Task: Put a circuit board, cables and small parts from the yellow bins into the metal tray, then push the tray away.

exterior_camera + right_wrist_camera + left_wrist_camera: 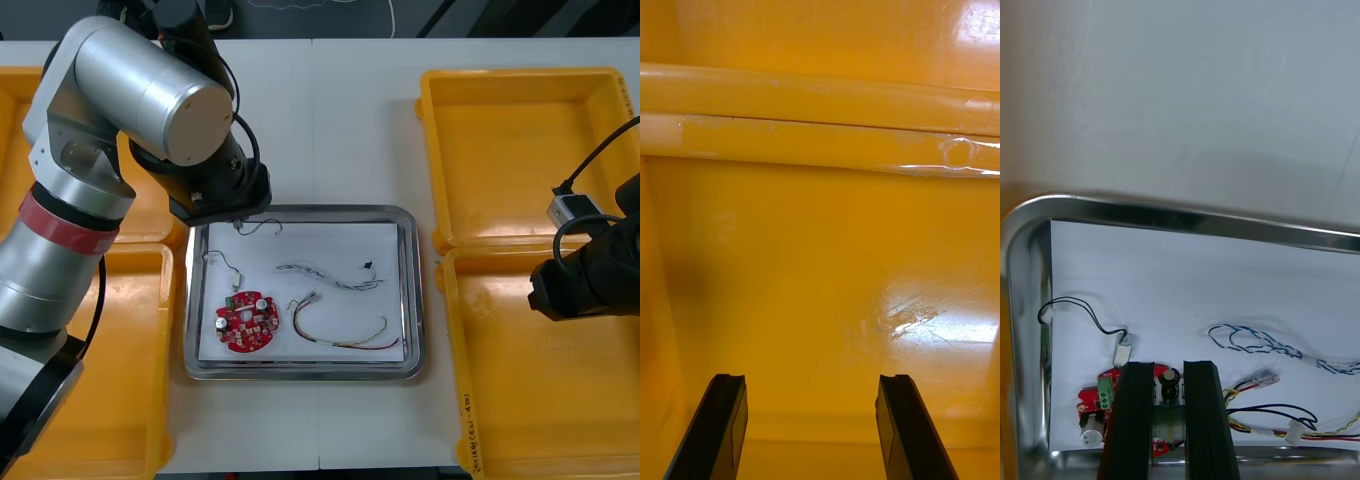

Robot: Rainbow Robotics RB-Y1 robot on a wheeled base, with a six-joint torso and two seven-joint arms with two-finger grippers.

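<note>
So, left gripper (1169,369) hangs over the far-left corner of the metal tray (330,210), fingers almost together with most likely a thin black wire between them. The tray sits between the yellow bins (130,380), white inside, with the red circuit board (248,322) at its near-left, black cable (222,262) just beyond, blue and white cable (325,275) mid-tray, red and yellow cable (340,335) nearer; loose small parts I cannot make out. Right gripper (816,427) waits low over the bare floor of the near right bin (520,400), fingers wide apart, gripping nothing; loading looks about done, setting the held wire down in the tray likely next.
</note>
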